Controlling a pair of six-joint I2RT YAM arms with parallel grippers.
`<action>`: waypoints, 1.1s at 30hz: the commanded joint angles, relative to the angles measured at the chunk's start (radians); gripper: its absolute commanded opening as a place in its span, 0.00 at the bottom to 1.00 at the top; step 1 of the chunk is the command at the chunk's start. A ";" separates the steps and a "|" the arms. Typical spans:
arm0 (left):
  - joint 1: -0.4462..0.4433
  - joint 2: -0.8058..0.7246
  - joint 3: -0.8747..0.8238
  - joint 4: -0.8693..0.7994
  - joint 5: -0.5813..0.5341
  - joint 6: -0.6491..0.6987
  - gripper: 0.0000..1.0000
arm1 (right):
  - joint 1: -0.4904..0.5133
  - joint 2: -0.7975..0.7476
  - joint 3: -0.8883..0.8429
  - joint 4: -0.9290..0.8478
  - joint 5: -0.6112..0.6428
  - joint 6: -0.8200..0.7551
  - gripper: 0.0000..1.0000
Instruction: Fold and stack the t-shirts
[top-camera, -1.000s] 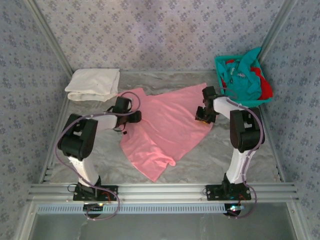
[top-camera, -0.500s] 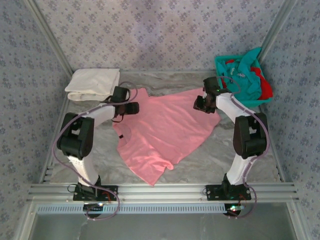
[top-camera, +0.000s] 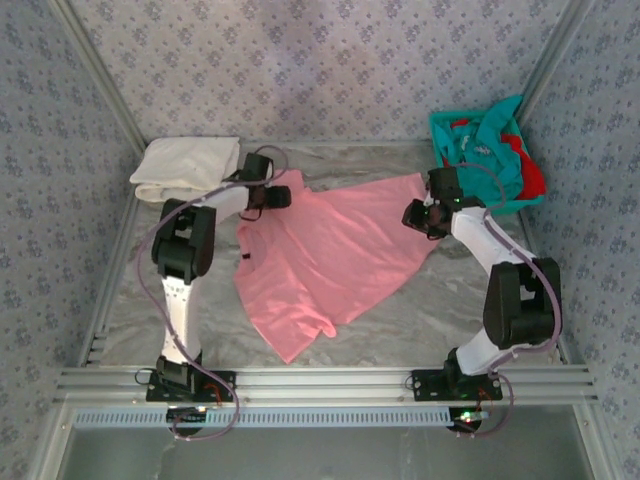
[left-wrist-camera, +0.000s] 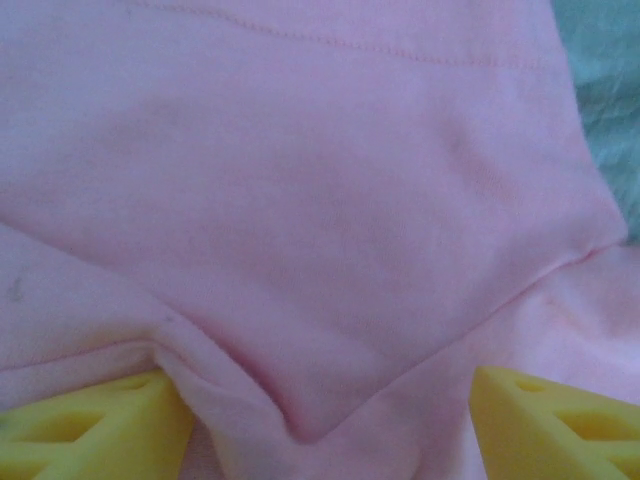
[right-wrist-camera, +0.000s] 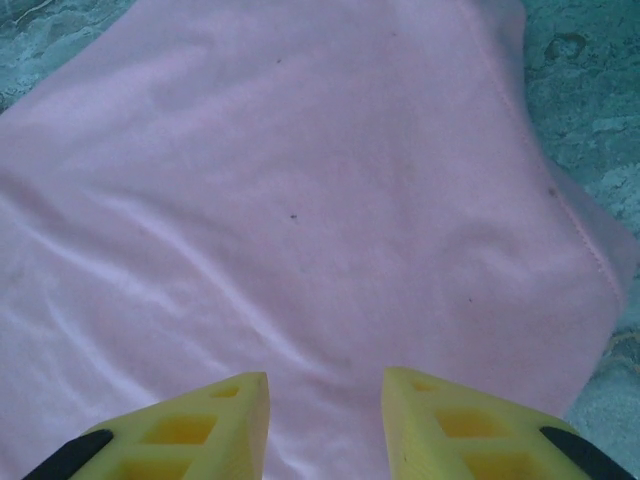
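Cream t-shirt (top-camera: 185, 170) folded, ten o'clock. Salmon t-shirt (top-camera: 330, 255) flat mid-tabletop (top-camera: 440, 310), unfolded. Teal and red t-shirts (top-camera: 490, 150) in basket (top-camera: 437, 130), two o'clock. Left gripper (left-wrist-camera: 330, 400): jaws released wide on salmon cloth. Right gripper (right-wrist-camera: 322, 385): jaws parted, nothing pinched. One done, I reckon.

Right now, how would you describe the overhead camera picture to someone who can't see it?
A salmon-pink t-shirt lies spread on a marbled table, with the left fingers at its far-left edge and the right fingers at its far-right corner. A folded cream-white t-shirt sits at the far left; a teal basket of more clothes stands far right.
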 joint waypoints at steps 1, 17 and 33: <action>0.023 0.140 0.167 -0.254 0.076 0.027 0.73 | -0.005 -0.025 -0.001 0.039 -0.003 0.018 0.37; 0.123 -0.302 -0.059 0.042 0.069 0.010 0.82 | -0.005 -0.040 0.037 0.015 -0.039 -0.019 0.38; -0.096 -0.929 -0.990 0.096 -0.031 -0.159 0.69 | 0.066 0.097 -0.047 0.067 0.027 -0.043 0.27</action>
